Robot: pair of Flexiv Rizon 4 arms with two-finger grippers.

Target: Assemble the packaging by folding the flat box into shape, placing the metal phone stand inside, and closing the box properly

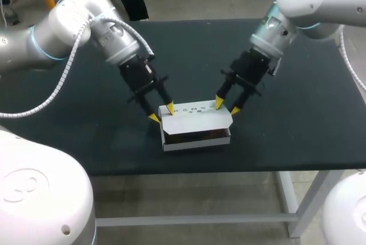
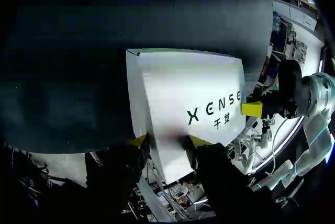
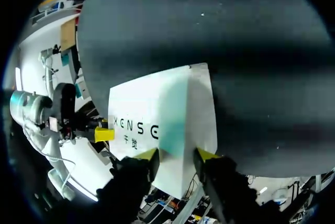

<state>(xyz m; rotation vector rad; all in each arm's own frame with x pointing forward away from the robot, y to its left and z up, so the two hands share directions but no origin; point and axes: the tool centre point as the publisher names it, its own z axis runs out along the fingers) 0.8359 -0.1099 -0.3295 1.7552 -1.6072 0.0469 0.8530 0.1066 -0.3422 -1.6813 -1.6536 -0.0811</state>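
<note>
Box [image 1: 197,125], white card, folded into shape. It is held just above the dark table [image 1: 68,130] near the middle of the front edge. Its long axis runs left to right, parallel to that edge. The printed lid faces up and slopes, lifted along the front. Below it a dark gap opens toward the front edge. What lies inside that gap cannot be made out.

Left gripper [image 1: 161,113]: at the box's left end, angled down and inward. Fingers are spread. One yellow tip is on the lid's rear left corner, the other just off the left side, beside the box. The box's left end is pinched between them. In the left wrist view the box [image 2: 193,98] stretches ahead of the left gripper [image 2: 170,140], and its near edge runs between the spread tips.

Right gripper [image 1: 227,106]: at the box's right end, angled down and inward. Fingers are spread, and one tip is on the lid's rear right corner, the other just off the right side, beside the box. It is clamped on the box's right end. In the right wrist view the box [image 3: 167,114] lies ahead of the right gripper [image 3: 178,154], with its near end between the tips.
</note>
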